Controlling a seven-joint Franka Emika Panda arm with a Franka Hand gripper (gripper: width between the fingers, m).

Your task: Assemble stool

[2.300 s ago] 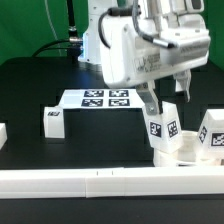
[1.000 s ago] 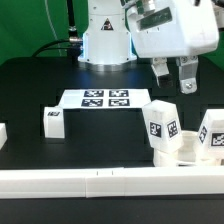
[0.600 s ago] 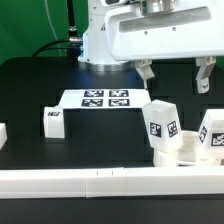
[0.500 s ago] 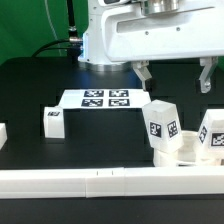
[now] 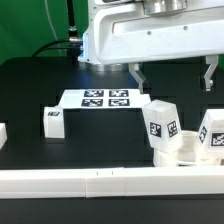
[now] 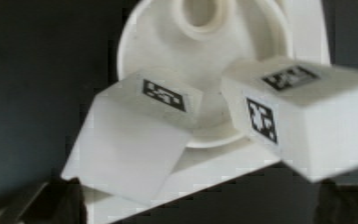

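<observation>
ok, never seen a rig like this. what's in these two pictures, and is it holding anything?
The white machine is a robot arm; its gripper, a two-finger claw, hangs open and holds nothing. One picture comes from a camera off the arm, the other from a camera on its wrist, looking down. On the black table: a round white seat disc with a tagged block leg and a second leg standing on it, a third leg apart at the exterior view's left, the flat marker board, and a long white border rail in front.
</observation>
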